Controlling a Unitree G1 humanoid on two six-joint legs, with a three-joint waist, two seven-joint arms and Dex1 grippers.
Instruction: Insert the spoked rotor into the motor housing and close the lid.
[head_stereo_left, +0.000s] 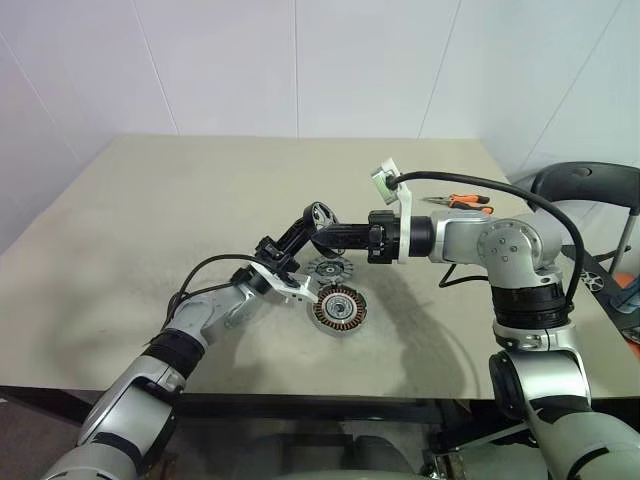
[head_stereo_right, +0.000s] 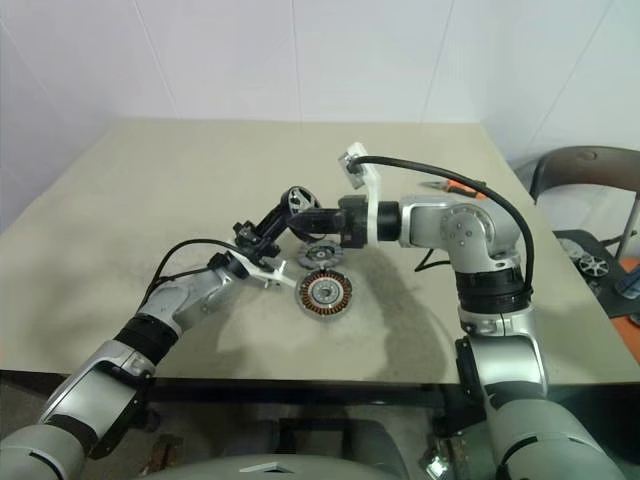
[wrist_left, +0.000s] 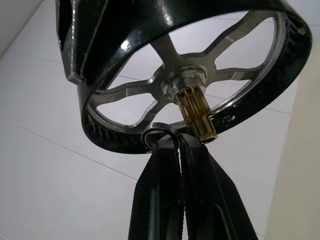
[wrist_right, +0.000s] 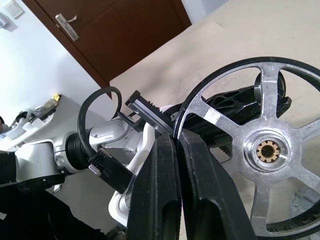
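The spoked rotor (head_stereo_left: 319, 213) hangs in the air above the table, a silver wheel with a dark rim and a brass toothed hub (wrist_left: 196, 112). My right gripper (wrist_right: 177, 135) reaches in from the right and is shut on the rotor's rim. My left gripper (wrist_left: 179, 137) points up from the left, just under the rotor's hub. It is shut on a small thin metal ring (wrist_left: 152, 134). On the table below lie the motor housing (head_stereo_left: 338, 307) with its copper coils and, just behind it, the grey notched lid (head_stereo_left: 328, 268).
The beige table (head_stereo_left: 150, 200) stretches wide to the left and back. Orange-handled pliers (head_stereo_left: 462, 201) lie at the back right behind my right arm. A dark chair (head_stereo_left: 590, 185) stands beyond the table's right edge.
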